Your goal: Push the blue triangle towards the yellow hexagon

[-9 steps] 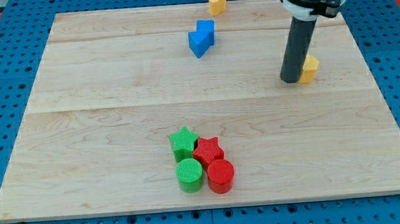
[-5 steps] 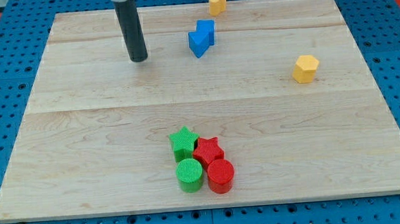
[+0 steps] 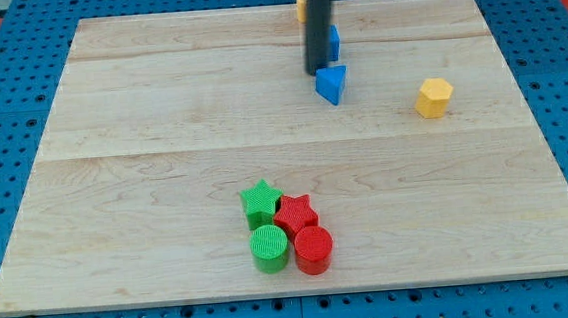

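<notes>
Blue triangle (image 3: 332,83) lies just below and right of my tip (image 3: 317,71), touching it or nearly so. No pincer exists here, only a plain rod holding nothing. Behind the rod another blue block (image 3: 333,42) peeks out, its shape hidden. Yellow hexagon (image 3: 435,97) sits to the right of my tip, apart from the triangle, on the wooden counter (image 3: 144,169).

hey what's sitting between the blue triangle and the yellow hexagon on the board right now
Nothing: in the camera view, only bare wood lies between the blue triangle and the yellow hexagon. My tip sits at the triangle's upper left, on its far side.
</notes>
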### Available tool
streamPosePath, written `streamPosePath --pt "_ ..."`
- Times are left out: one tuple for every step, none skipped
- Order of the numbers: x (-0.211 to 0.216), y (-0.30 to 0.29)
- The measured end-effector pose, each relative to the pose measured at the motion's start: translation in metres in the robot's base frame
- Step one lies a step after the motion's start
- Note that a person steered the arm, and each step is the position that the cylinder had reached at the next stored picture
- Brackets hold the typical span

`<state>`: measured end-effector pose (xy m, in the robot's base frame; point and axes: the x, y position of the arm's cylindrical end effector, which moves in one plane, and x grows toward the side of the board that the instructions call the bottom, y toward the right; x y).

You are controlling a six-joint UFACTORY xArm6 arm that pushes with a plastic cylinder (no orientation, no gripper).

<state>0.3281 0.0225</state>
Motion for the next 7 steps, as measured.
streamPosePath --pt "0.016 -0.013" --pt "0.042 0.047" --pt "0.037 0.066" --pt "0.03 0.014" --pt "0.014 0.025" --pt "0.011 0.06" --pt "0.011 0.112"
